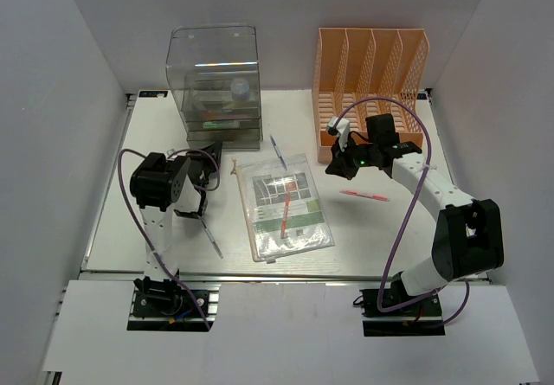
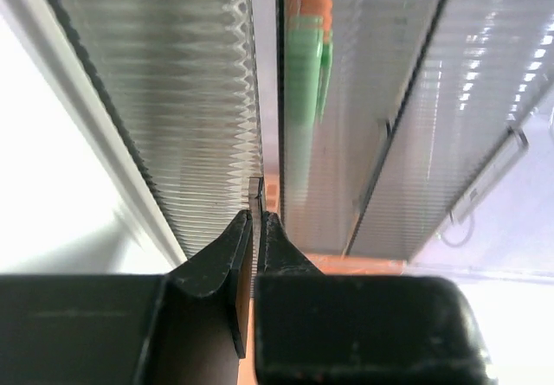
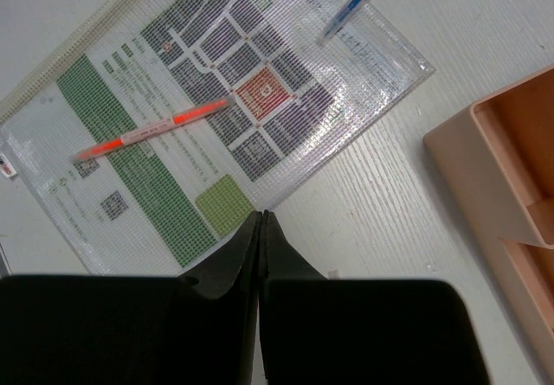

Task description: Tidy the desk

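The white desk (image 1: 156,125) carries a clear mesh document pouch (image 1: 286,208) at its middle, with an orange pen (image 1: 286,216) lying on it and a blue pen (image 1: 277,151) at its far edge. My left gripper (image 1: 213,154) is shut right in front of the clear drawer box (image 1: 212,82). In the left wrist view its tips (image 2: 257,214) point at the ribbed drawer fronts (image 2: 199,99), with a thin grey sliver between them. My right gripper (image 1: 334,167) is shut and empty. In the right wrist view it (image 3: 262,214) hovers over the pouch's (image 3: 173,143) near edge.
The orange file rack (image 1: 372,82) stands at the back right, and its corner shows in the right wrist view (image 3: 511,143). A red pen (image 1: 363,195) lies on the desk under my right arm. A grey pen (image 1: 210,238) lies by my left arm.
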